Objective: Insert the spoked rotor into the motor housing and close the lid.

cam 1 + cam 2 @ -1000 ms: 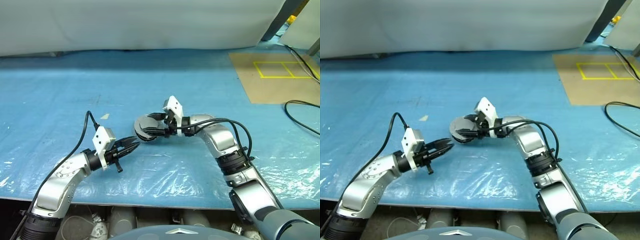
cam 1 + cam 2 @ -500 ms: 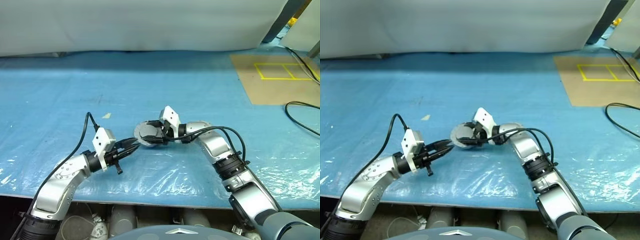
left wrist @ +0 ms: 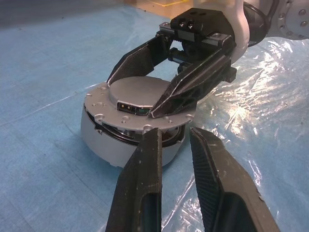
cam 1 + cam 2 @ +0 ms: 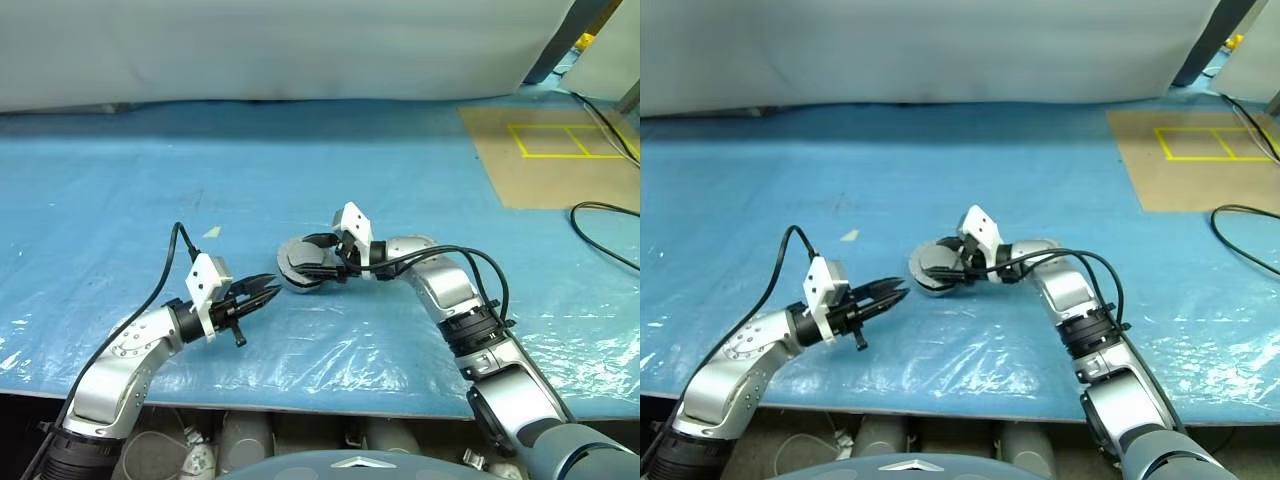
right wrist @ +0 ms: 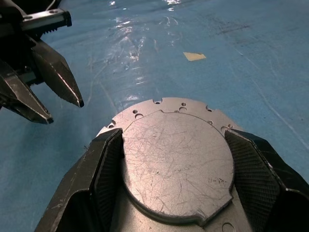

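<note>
Left wrist view showed the lid (image 3: 140, 99) sitting on the motor housing (image 3: 108, 140), gripped between the right gripper (image 3: 161, 104) fingers, probably so it could be pressed shut. Just beside it waited the left gripper (image 4: 268, 291), fingers slightly apart, holding nothing.

no readable text or labels

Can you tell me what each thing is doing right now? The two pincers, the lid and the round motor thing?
lid: resting a little tilted on the motor housing, a gap at the near edge, not fully shut.
motor housing: held up above the blue table cover.
right pincer: gripping the lid, a finger on each side.
left pincer: empty, fingers a little apart, beside the housing without touching.
</note>
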Robot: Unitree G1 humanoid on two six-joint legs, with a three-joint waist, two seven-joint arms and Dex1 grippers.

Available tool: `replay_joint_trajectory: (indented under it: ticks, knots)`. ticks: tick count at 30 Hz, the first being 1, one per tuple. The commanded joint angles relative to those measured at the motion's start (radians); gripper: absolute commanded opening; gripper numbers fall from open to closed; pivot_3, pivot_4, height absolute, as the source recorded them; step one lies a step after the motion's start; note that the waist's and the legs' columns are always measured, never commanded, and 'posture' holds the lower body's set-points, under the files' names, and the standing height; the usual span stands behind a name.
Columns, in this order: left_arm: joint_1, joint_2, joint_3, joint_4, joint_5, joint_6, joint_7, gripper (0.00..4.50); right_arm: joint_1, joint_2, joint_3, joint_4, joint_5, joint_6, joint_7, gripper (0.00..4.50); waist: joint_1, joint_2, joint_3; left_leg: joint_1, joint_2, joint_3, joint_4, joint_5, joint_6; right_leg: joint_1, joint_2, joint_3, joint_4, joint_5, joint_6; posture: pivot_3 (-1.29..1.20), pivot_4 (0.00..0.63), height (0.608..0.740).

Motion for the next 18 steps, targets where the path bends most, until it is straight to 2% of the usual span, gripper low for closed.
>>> replay_joint_trajectory:
  ticks: [1,18]
  knots:
    - [0.004,-0.001,0.0,-0.034,-0.007,-0.005,0.003,0.96,0.008,0.006,0.002,-0.039,-0.007,-0.039,-0.009,2.99,0.0,0.0,0.0,0.0,0.0,0.0,0.0,0.0,0.0,0.0,0.0,0.0,0.0,0.0,0.0,0.0,0.15,0.74]
    - [-0.008,-0.007,-0.013,-0.033,-0.012,0.0,0.01,0.96,0.027,-0.002,0.024,0.154,-0.122,-0.214,-0.083,2.99,0.001,0.0,0.0,0.002,0.0,0.0,0.001,0.0,0.0,0.003,-0.001,0.0,0.0,0.0,0.0,0.0,0.15,0.74]
